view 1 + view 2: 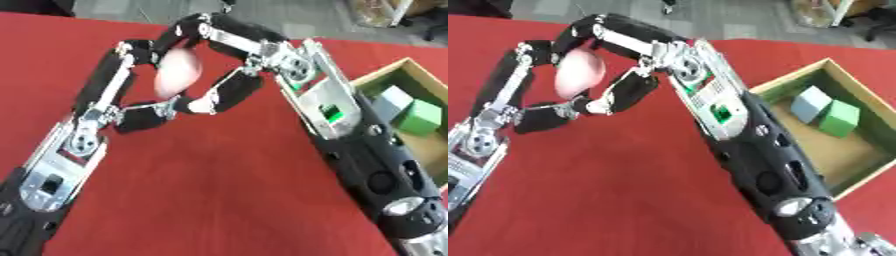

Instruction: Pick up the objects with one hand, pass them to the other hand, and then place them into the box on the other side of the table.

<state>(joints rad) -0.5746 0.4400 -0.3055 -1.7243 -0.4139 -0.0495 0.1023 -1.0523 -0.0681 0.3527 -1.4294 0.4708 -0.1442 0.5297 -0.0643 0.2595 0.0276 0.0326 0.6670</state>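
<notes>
Above the red table [623, 190], left to right: one left hand [114, 90], fingers curled round one pink egg-shaped object [178, 72]; one right hand [232, 65], fingers and thumb bent about the same object. The object is pale, smooth, long axis near upright, held off the cloth. One wooden box [868, 165] holds two blocks: one grey-blue [810, 104], one green [839, 119].

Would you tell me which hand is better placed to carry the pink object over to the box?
The right hand. Its fingers curl around the pink object together with the left hand, and the box lies on the right side of the table.
</notes>
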